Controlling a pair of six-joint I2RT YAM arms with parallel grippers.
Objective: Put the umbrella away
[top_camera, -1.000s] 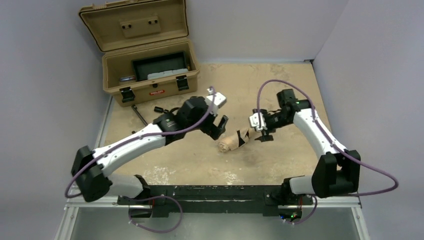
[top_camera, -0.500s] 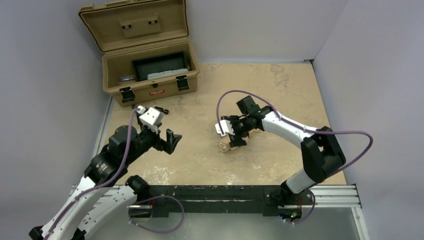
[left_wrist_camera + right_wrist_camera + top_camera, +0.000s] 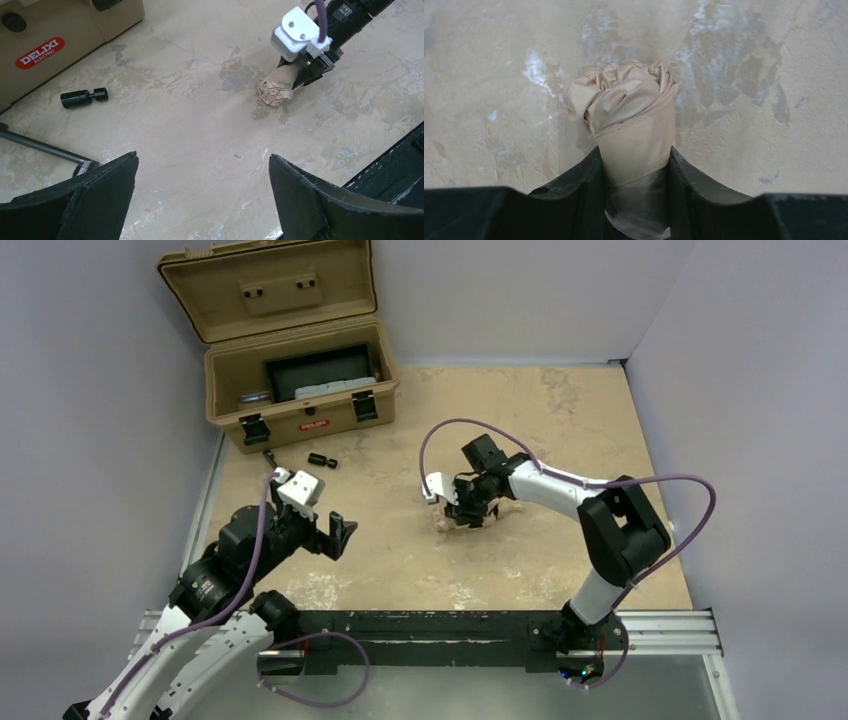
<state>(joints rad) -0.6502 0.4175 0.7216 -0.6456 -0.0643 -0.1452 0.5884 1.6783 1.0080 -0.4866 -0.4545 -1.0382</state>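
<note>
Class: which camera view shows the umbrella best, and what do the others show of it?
Right wrist: the umbrella fills the centre, its folds sharp, pinched by the right end effector. Left wrist shows it small, only its crumpled end clear of that end effector. From the top it is a tan sliver, mostly hidden.

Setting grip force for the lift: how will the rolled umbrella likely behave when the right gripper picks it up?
Probably soft: the umbrella has a crumpled fabric end, so it should squash somewhat in the right gripper. Its round, rolled shape could roll on the table if nudged. The smooth fabric may slip in a loose grip.
</note>
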